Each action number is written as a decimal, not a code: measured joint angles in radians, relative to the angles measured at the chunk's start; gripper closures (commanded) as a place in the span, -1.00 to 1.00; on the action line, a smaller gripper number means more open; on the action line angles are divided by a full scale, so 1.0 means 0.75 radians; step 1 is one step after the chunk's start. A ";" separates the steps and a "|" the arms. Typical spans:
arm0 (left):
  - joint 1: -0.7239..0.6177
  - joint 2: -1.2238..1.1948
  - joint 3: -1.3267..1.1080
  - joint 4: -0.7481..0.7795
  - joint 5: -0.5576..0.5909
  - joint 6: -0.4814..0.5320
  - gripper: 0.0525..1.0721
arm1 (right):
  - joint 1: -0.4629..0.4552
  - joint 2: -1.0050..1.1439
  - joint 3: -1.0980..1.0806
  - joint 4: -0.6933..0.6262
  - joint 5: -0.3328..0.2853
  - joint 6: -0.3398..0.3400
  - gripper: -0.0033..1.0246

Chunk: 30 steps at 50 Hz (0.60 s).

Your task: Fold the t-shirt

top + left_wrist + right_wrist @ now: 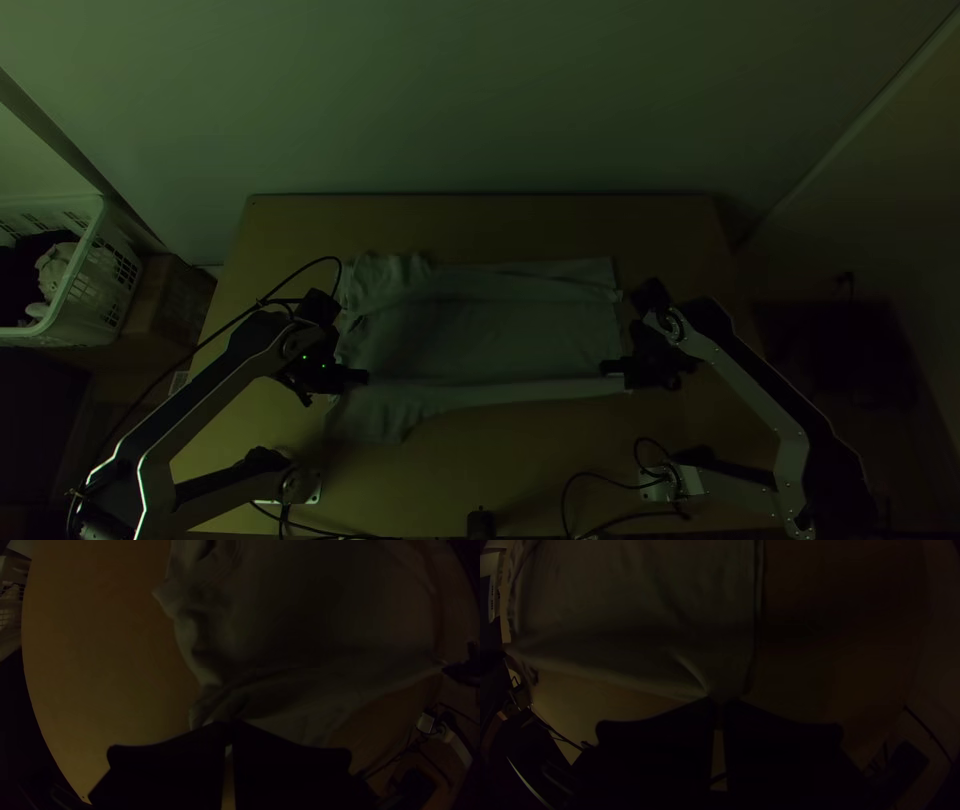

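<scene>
T-shirt (480, 335) btwn L gripper (364, 377) & R gripper (605, 368), held at 2 pts.

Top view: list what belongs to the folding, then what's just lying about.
For the job:
- t-shirt, spread, rumpled at one end
- left gripper, shut on that end
- right gripper, shut on the opposite end

Lying about:
- pale basket holding cloth
- brown box
- small black object, bottom middle
</scene>
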 measured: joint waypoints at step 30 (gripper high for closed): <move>0.207 0.224 0.469 0.000 0.001 0.139 0.94 | -0.071 0.226 0.291 0.153 0.070 0.011 0.94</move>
